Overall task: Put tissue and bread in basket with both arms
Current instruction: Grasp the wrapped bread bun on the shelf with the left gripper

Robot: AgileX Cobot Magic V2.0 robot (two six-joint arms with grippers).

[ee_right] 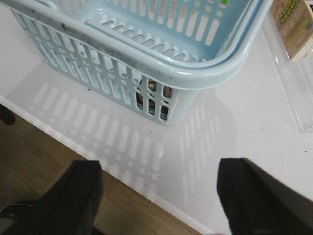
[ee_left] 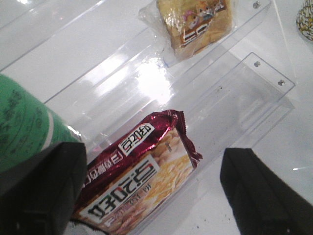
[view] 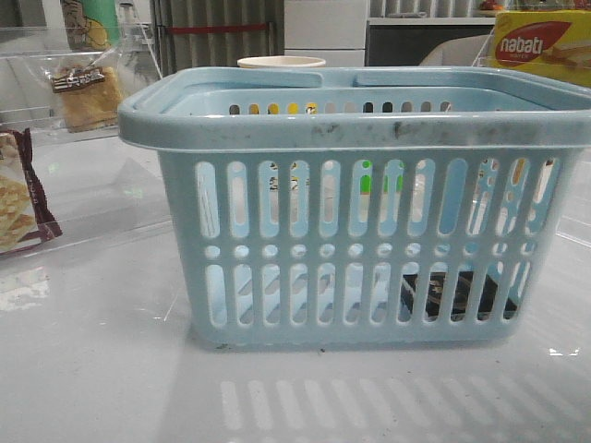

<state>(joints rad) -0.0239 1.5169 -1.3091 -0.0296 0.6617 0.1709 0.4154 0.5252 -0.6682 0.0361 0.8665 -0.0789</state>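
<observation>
The light-blue basket (view: pixel 351 129) stands mid-table; it also shows in the right wrist view (ee_right: pixel 195 73). The dark tissue packet (view: pixel 452 295) lies on its floor at the right, seen through the slots, and also shows in the right wrist view (ee_right: pixel 154 98). The bread (view: pixel 88 88) in its clear bag rests on a clear shelf at the far left, and also shows in the left wrist view (ee_left: pixel 198 22). My left gripper (ee_left: pixel 154 196) is open and empty above the maroon cracker packet (ee_left: pixel 137 176), short of the bread. My right gripper (ee_right: pixel 164 198) is open and empty over the table's edge, near the basket's corner. Neither gripper shows in the front view.
Clear acrylic shelves (ee_left: pixel 254 93) hold the bread and the cracker packet (view: pixel 18 198). A green can (ee_left: pixel 19 127) stands beside the left finger. A yellow Nabati box (view: pixel 540 41) sits at the back right and a pale cup (view: pixel 282 63) behind the basket. Wooden floor (ee_right: pixel 44 152) lies beyond the table edge.
</observation>
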